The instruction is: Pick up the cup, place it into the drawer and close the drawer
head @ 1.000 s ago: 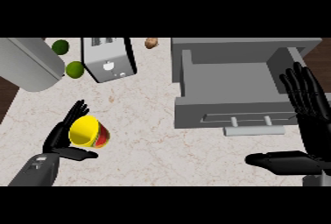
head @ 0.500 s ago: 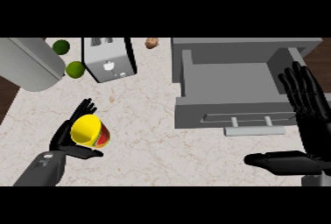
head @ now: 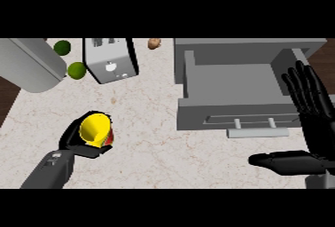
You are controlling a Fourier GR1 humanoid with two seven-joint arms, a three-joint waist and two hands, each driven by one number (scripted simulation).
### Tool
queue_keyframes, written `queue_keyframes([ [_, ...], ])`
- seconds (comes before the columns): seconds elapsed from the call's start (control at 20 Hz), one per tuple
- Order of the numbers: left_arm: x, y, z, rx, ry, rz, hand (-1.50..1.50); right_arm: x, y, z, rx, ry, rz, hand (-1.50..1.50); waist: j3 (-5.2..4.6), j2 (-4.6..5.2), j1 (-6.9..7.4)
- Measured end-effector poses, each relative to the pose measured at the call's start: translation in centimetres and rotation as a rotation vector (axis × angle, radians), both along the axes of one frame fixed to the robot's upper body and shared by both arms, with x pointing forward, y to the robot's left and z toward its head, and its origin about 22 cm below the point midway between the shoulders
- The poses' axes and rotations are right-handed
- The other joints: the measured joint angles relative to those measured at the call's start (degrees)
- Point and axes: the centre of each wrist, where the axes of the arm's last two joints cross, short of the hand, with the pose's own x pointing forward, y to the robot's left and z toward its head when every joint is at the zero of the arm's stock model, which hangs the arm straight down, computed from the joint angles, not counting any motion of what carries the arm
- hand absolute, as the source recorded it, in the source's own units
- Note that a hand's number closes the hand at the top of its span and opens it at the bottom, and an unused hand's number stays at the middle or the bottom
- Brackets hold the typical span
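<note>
Over on the left of the surface (head: pixel 153 148), the left hand (head: pixel 71 138) curls round the yellow cup (head: pixel 95 128), which stands upright, well apart from the open drawer (head: pixel 216 111). It looks light, stiff and smooth-walled, so wrapping its body seems sensible. The right hand (head: pixel 313 102) rests spread at the right edge.

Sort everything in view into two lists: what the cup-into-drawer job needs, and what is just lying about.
Job: yellow cup, held in the left hand; open drawer; right hand, open beside the drawer.
Lying about: toaster; two green fruits; grey container; small brown item.
</note>
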Motion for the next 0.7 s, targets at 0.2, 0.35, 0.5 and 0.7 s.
queue_keyframes([
  [0.2,0.3,-1.3,-0.1,-0.059,0.004,-0.025,1.5,0.0,0.2,-0.1,-0.001,0.001,0.001,-1.5,-0.04,0.0,0.02],
  [0.35,0.7,-1.7,0.1,-0.089,-0.016,-0.029,1.5,0.1,0.1,-0.2,-0.001,0.005,-0.007,-1.5,-0.07,0.03,0.08],
  [0.5,0.9,-2.1,0.2,-0.115,-0.065,0.019,1.5,-0.1,-0.2,-0.1,-0.009,0.002,-0.009,-1.5,-0.05,-0.03,0.1],
  [0.7,-0.1,-1.0,-0.2,-0.151,-0.132,0.239,1.5,-0.1,0.0,-0.3,-0.008,-0.001,-0.024,-1.5,-0.03,-0.1,0.68],
])
